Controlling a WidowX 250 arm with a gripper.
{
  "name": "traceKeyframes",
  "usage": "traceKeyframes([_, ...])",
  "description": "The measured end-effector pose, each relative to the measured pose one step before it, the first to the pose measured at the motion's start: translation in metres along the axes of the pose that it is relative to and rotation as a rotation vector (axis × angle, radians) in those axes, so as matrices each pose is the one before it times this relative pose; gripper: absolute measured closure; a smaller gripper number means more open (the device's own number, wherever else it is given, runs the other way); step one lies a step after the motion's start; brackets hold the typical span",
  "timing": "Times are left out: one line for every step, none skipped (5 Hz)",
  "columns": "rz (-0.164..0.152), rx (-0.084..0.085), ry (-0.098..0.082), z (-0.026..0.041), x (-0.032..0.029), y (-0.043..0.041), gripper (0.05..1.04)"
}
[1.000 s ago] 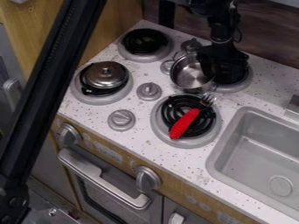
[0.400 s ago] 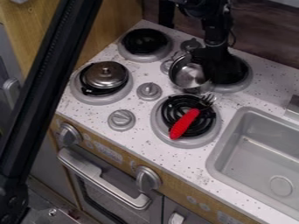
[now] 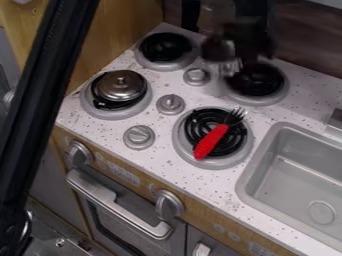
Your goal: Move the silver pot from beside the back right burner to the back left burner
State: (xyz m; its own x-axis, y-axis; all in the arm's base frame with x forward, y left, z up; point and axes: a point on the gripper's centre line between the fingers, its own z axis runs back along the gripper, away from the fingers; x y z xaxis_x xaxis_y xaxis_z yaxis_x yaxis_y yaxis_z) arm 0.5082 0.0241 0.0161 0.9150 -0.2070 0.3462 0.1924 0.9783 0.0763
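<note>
At the upper right, over the back right burner (image 3: 257, 82), the blurred black gripper (image 3: 246, 54) hangs above the stove. A smeared metallic shape (image 3: 230, 66), which looks like the small metal pot, is raised against it, with the gripper shut on it. The finger details and the pot's tilt are hard to make out. Below, a fork with a red handle (image 3: 212, 142) lies across the front right burner (image 3: 179, 142), its tines pointing up and right.
A metal lid (image 3: 121, 85) rests on the front left burner (image 3: 93, 110). Behind is another burner (image 3: 167, 49). Grey knobs (image 3: 171, 104) stand between the burners. The sink (image 3: 267, 187) is at right, and a thick black bar (image 3: 43, 105) crosses the left side.
The gripper and pot have moved up from beside the back right burner, uncovering a small knob and more of that burner. The black bar has shifted left. Fork and lid have stayed put.
</note>
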Motion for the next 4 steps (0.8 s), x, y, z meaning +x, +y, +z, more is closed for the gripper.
traceKeyframes([0.0399, 0.0348, -0.0021, 0.00415, -0.00269, 0.02628, 1.014])
traceKeyframes([0.0380, 0.0380, 0.0072, -0.00728, -0.00203, 0.02481, 1.014])
traceKeyframes([0.0362, 0.0421, 0.0259, -0.00412, -0.00816, 0.03504, 1.014])
traceKeyframes([0.0597, 0.0185, 0.0013, -0.01638, -0.00522, 0.02562, 1.014])
